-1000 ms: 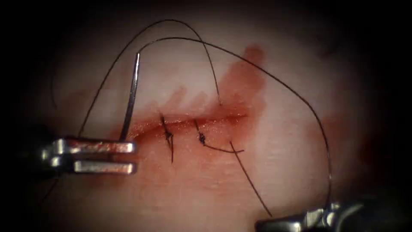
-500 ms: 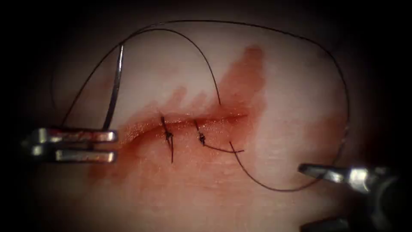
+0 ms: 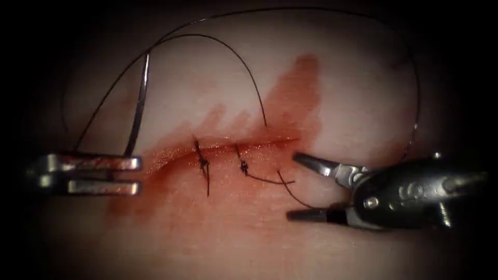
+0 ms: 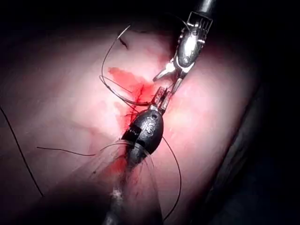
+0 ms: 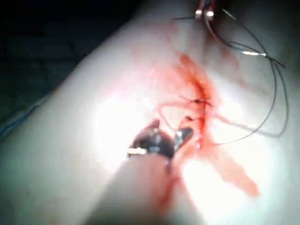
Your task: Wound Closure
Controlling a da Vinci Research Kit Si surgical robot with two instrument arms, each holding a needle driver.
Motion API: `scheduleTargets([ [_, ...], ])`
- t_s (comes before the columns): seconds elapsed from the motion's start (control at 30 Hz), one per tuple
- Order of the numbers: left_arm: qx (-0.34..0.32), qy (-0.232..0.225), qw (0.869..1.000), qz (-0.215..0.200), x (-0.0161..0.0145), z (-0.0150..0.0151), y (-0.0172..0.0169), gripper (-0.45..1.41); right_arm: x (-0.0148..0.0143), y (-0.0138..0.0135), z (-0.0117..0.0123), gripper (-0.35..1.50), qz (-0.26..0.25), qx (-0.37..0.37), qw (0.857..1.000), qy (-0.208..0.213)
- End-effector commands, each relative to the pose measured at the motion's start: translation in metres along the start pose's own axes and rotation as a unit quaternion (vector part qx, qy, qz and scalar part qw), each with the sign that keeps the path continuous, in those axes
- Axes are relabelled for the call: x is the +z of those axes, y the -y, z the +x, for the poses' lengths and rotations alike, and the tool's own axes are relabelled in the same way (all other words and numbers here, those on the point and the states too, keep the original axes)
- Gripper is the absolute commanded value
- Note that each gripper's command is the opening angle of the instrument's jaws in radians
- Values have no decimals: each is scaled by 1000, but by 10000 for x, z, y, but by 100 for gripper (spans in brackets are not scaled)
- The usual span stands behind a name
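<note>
The needle [image 3: 139, 103] stands clear of the tissue [image 3: 363, 93], out beyond the left end of the cut [image 3: 228, 148]. It rises in a slim curve from the left tool [image 3: 139, 176], whose jaws are clamped on it near one end; the other end, where the thread [image 3: 218, 44] joins, points up and away. No part of the needle sits in the tissue.

From that upper end the thread makes a wide arc over the top of the field and comes down on the right. A second strand drops into the tissue just above the cut, and a length comes out below it beside two knotted stitches [image 3: 203, 165] with short cut ends [image 3: 270, 181].

The right tool [image 3: 293, 185] has come in from the lower right since a moment ago. Its jaws are spread wide and hold nothing, one tip near the right end of the cut, the other lower, with the emerging strand curving between them. The left tool has drawn slightly leftward with the needle over the past second.

To my eye, the care here lies in taking the strand cleanly between those open jaws without pinching tissue or the knot nearby, while the left tool keeps its firm hold so the needle cannot swing. Red fluid [image 3: 290, 88] stains the surface around the cut.
</note>
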Motion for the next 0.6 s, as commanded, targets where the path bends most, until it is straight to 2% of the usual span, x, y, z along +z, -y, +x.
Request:
scheduleTargets([
  [0.03,0,0,1000,-1,7,-6,-3,-45,7,4,-2,42,1,0,1000,-2],
  [0.13,-1,0,1000,0,7,-6,-3,-45,6,5,-1,-5,5,0,1000,-4],
  [0.17,0,0,1000,0,7,-6,-3,-45,6,6,-1,-35,18,-1,1000,-11],
  [0.23,0,0,1000,0,8,-6,-3,-45,5,9,2,-35,47,-3,999,-7],
  [0.4,0,0,1000,0,8,-6,-3,-45,-3,13,7,-35,65,-17,998,19],
  [0.53,0,0,1000,0,8,-6,-4,-45,-40,17,22,-35,97,-13,995,7],
  [0.6,0,0,1000,0,8,-6,-4,-45,-69,25,40,-35,127,-12,992,-3],
])
